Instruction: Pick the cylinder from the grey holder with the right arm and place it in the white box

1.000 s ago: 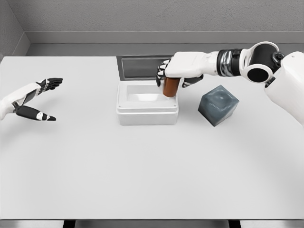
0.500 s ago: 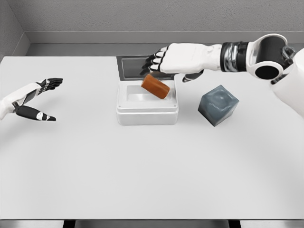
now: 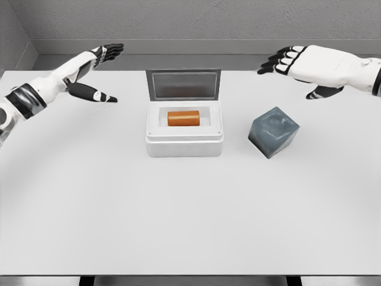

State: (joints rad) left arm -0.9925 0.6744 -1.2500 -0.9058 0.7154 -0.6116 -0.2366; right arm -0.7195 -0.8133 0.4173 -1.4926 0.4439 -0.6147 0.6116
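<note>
So here's what you've got: the orange cylinder (image 3: 183, 118) is lying inside the white box (image 3: 184, 145), down on the floor of it, roughly centred. It's on its side, not upright, and its long axis runs left to right across the picture, pretty much parallel to the front wall of the box. One flat end faces the left wall, the other faces the right wall.

Your right hand (image 3: 309, 64) is nowhere near it. It's up at the upper right, well apart from the box and over the far side of the table (image 3: 178, 214), with the cylinder sitting off to its left and nearer the camera. The fingers (image 3: 277, 61) are spread and relaxed, thumb hanging below the palm, nothing in the grip.

The box lid (image 3: 183, 84) stands open at the back, tilted up behind the cylinder. The grey holder (image 3: 273, 131) sits just to the right of the box, apart from it and turned at an angle so one corner points toward the camera. It's between the box and where your right hand hovers, though the hand is farther back.

Your left hand (image 3: 89, 68) is out at the upper left, fingers stretched out and apart too, holding nothing, well clear of the box.
</note>
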